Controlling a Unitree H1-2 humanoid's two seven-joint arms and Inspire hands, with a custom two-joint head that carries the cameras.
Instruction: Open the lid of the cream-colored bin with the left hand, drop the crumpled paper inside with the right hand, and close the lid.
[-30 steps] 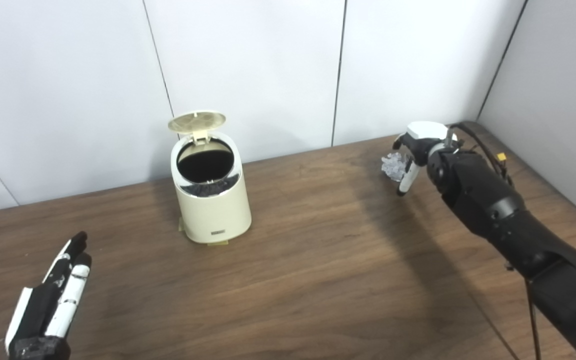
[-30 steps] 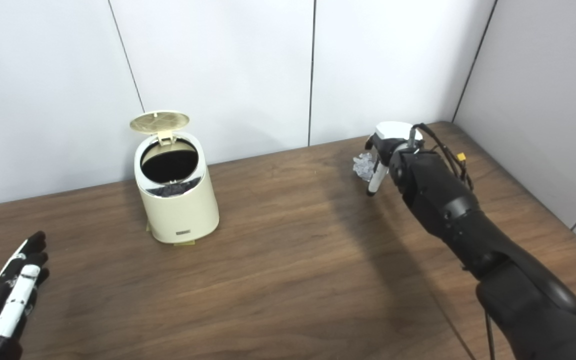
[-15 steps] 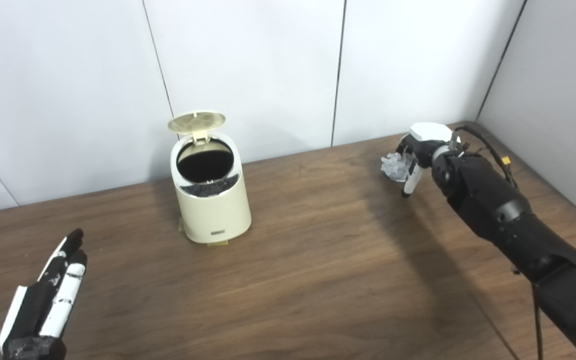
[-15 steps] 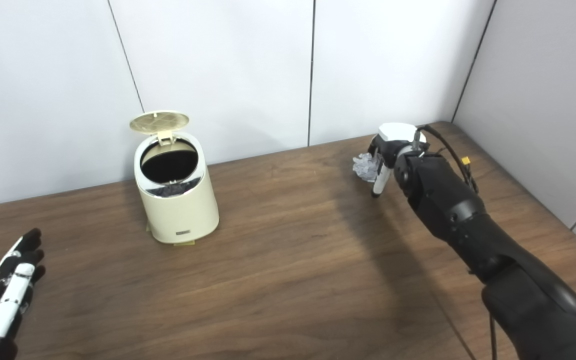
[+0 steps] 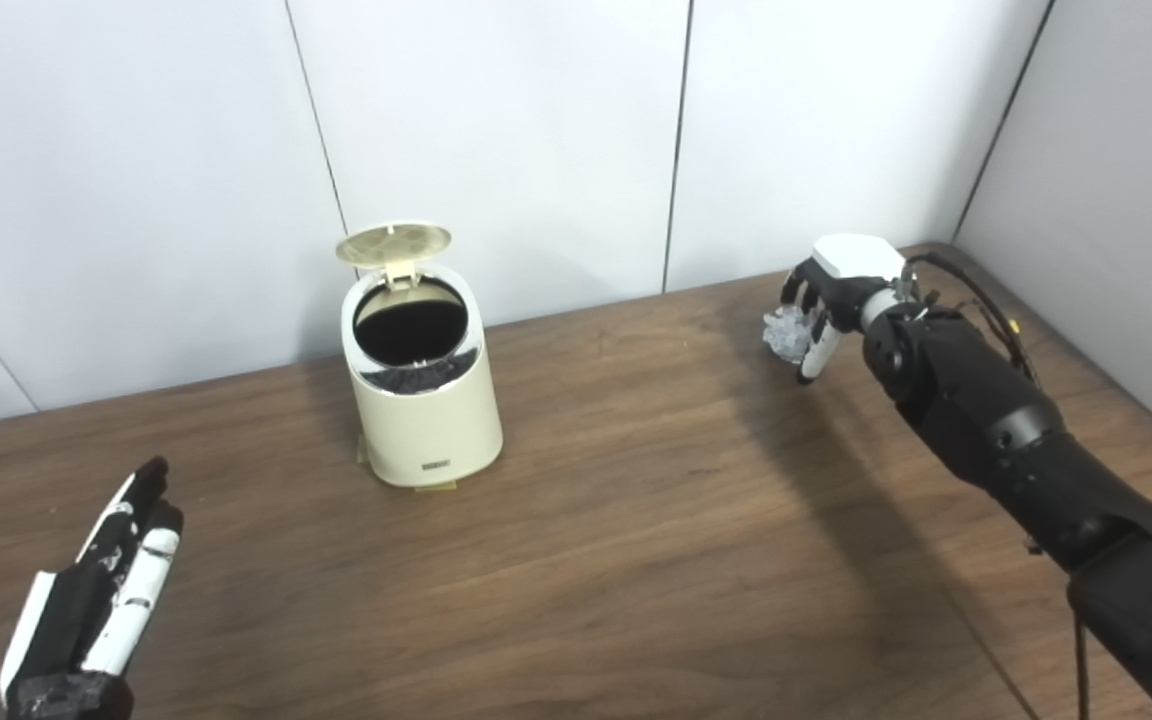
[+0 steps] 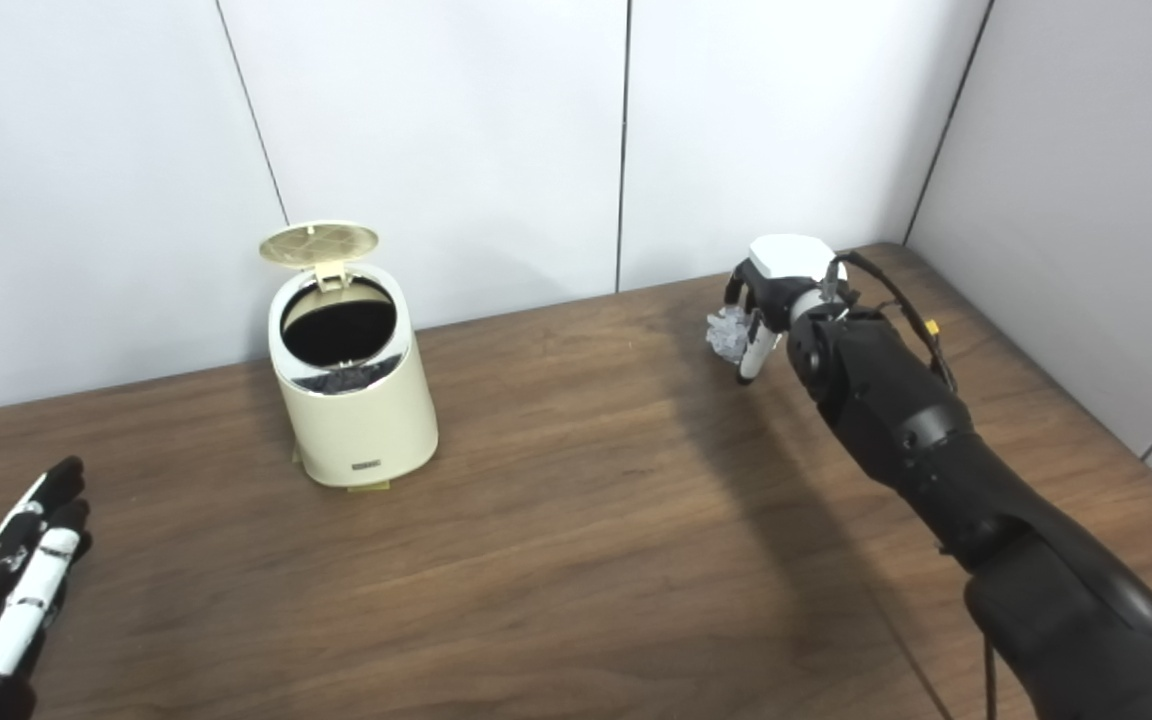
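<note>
Holding: my right hand point(image 5: 829, 300) clenched the crumpled paper point(image 5: 787, 333) at 2 o'clock.
Left hand point(image 5: 96, 600): released, flat, 8 o'clock.
Bin point(image 5: 423, 395): lid point(image 5: 394, 242) stood open.

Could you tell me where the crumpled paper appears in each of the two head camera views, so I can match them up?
Left eye view: the crumpled paper is at upper right, in the fingers of the right hand, just in front of the table's far edge.
Right eye view: the paper sits right of centre, in the same hand.
Shared landmark: the cream bin with its lid up, left of the paper in both.
</note>
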